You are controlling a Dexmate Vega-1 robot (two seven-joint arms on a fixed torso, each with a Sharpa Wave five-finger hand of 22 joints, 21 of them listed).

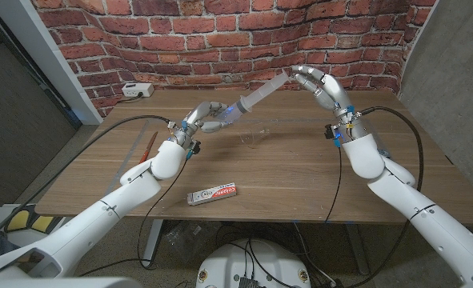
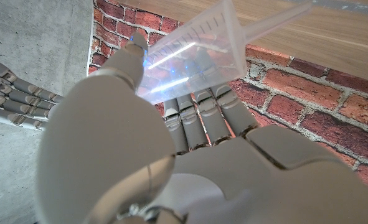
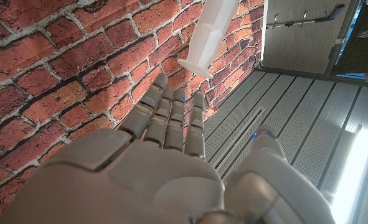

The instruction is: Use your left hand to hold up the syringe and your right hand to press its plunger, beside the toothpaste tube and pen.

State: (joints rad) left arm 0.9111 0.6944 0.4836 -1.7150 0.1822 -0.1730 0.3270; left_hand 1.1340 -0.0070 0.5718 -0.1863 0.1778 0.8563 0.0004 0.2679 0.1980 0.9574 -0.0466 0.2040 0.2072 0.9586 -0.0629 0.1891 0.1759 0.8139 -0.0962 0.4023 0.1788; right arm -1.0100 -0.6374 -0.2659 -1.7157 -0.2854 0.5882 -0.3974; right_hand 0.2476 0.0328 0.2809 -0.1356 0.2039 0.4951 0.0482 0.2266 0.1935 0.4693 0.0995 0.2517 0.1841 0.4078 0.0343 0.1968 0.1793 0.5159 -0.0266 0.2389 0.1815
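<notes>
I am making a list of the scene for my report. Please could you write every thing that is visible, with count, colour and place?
syringe: one, clear, held up tilted over the table
toothpaste tube: one, white and red, near front edge
pen: one, red, left side
white box: one, back left corner
table: one, wooden
brick wall: one, red, behind
left hand: one, grey, grips the barrel
right hand: one, grey, at plunger end

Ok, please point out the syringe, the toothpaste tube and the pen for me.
Syringe (image 1: 256,98), head view, on the middle of its clear barrel.
Toothpaste tube (image 1: 212,194), head view, on the middle of its body.
Pen (image 1: 151,144), head view, on its red shaft near the table's left edge.
</notes>
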